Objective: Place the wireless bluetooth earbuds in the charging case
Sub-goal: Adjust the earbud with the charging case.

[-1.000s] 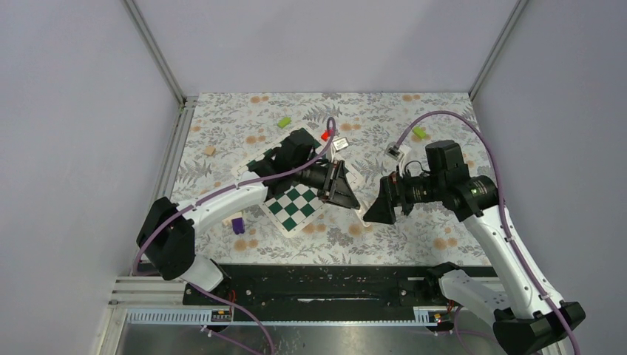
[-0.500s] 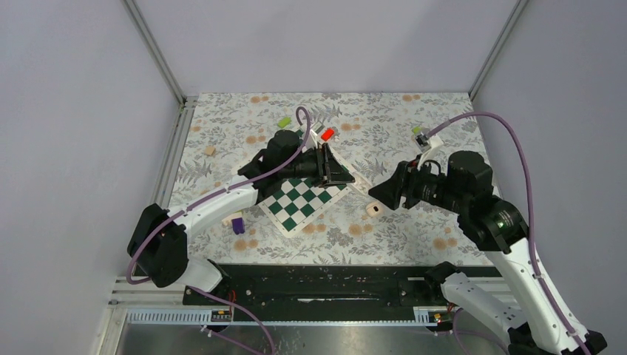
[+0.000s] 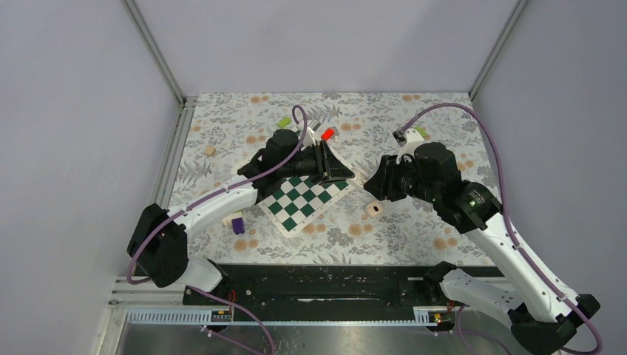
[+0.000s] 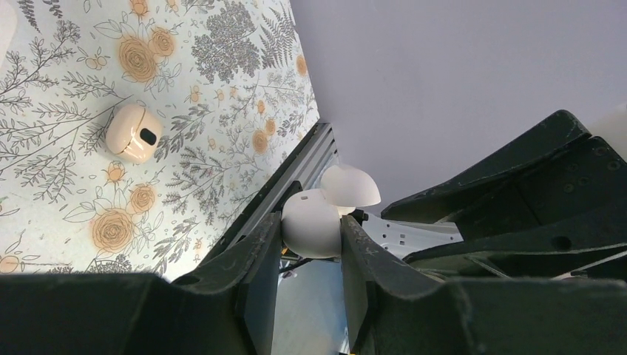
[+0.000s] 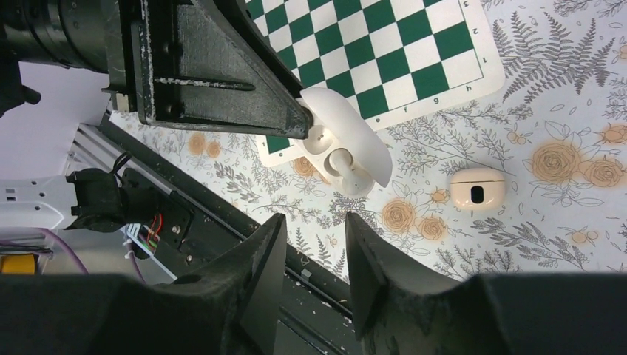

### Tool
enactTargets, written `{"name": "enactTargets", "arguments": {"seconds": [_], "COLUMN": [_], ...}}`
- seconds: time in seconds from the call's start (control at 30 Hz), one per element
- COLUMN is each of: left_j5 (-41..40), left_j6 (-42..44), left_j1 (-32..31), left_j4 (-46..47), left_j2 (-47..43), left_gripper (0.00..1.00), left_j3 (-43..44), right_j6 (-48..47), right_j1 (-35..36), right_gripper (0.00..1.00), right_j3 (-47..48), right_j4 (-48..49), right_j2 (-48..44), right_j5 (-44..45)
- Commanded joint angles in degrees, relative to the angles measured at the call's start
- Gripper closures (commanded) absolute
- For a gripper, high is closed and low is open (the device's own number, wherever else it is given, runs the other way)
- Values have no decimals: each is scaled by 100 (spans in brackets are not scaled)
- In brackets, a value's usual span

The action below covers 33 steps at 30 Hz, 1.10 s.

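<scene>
- Left fingers (image 4: 255,259) clench a white earbud (image 4: 312,223), lower centre of the left wrist view.
- Right fingers (image 5: 262,255) stand parted, empty.
- Charging case (image 5: 477,188) lies on the desk (image 5: 562,89), right of centre.
- The earbud looks light, smooth and slippery: pinch its broad sides gently.

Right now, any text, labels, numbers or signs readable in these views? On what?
Chessboard, white border, right wrist view: small coordinate characters along two edges, too small to read with certainty.
Charging case: no text, only a dark oval hollow.
White earbud: no marking visible.
Top view: nothing legible; the small items at the far side are too small to read.
</scene>
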Motion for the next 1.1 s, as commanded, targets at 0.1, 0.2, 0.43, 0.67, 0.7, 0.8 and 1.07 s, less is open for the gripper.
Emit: {"name": "enactTargets", "arguments": {"seconds": [0.1, 0.2, 0.43, 0.67, 0.7, 0.8, 1.07], "left_j5": [-12, -1, 57, 77, 79, 76, 115], "left_j6": [-127, -138, -154, -186, -197, -221, -244], "left_j1": [28, 29, 53, 78, 81, 94, 105], "left_j4": [548, 568, 619, 682, 701, 745, 797], "left_j2": [-82, -75, -78, -76, -73, -68, -59], "left_gripper": [100, 100, 100, 100, 100, 100, 100], "left_j3": [-5, -9, -22, -45, -54, -61, -67], "right_j6": [75, 134, 247, 433, 474, 572, 852], "right_j1": [61, 57, 63, 72, 73, 103, 114], "right_gripper": [61, 63, 63, 63, 63, 63, 65], "right_j3": [48, 59, 13, 9, 13, -38, -148], "right_j4": [273, 271, 389, 361, 349, 361, 589], "right_j2": [130, 267, 382, 414, 414, 403, 415], "right_j5": [312, 220, 389, 593, 640, 775, 819]}}
